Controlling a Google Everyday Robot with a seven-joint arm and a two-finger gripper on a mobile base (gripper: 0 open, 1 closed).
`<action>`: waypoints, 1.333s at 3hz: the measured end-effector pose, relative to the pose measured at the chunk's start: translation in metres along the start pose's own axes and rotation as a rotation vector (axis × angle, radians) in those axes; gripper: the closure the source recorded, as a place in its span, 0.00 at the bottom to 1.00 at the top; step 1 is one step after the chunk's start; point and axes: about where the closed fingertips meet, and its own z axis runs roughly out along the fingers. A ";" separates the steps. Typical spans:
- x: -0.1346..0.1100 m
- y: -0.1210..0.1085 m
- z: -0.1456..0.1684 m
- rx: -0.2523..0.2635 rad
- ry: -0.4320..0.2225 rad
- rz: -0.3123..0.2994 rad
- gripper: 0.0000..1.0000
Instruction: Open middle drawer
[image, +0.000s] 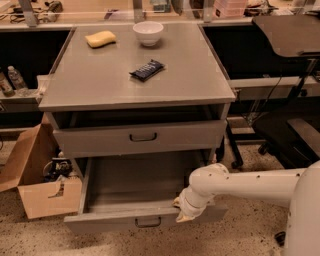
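The middle drawer (115, 220) is pulled far out at the bottom of the grey cabinet. Its shallow grey interior shows, and its small dark loop handle (148, 222) sits at the centre of the front. My gripper (182, 212) is at the end of the white arm (250, 185). It rests at the top edge of this drawer's front, just to the right of the handle. The drawer above (140, 137) has its own loop handle and a dark gap over it.
On the cabinet top (100, 80) lie a yellow sponge (100, 38), a white bowl (148, 32) and a dark snack bar (147, 69). An open cardboard box (37, 185) stands on the floor at the left. A dark chair base (285, 135) is at the right.
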 end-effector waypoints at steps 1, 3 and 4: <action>0.001 0.000 0.000 0.000 0.000 0.000 0.99; 0.001 0.000 0.000 0.000 0.000 0.000 0.59; 0.001 0.000 0.000 0.000 0.000 0.000 0.36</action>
